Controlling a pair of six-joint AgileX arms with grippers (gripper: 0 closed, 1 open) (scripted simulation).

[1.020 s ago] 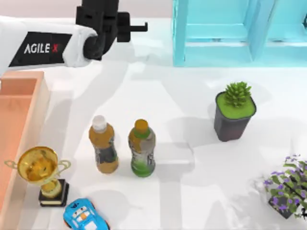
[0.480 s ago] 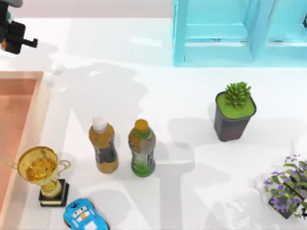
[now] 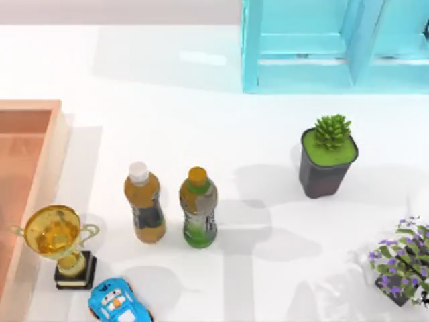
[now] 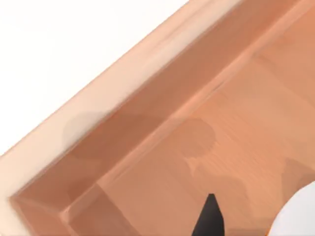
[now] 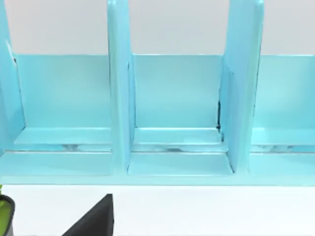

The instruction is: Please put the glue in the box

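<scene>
My left gripper hangs over the box interior, its jaws' state I cannot tell; the box sits at the surface's left edge.

The box, salmon-orange with thick raised walls and an open top, sits at the table's nine o'clock edge, running off the left side. In the left wrist view its inner corner and wooden-looking floor show. A white rounded shape at that view's edge may be the glue, but I cannot tell.
</scene>
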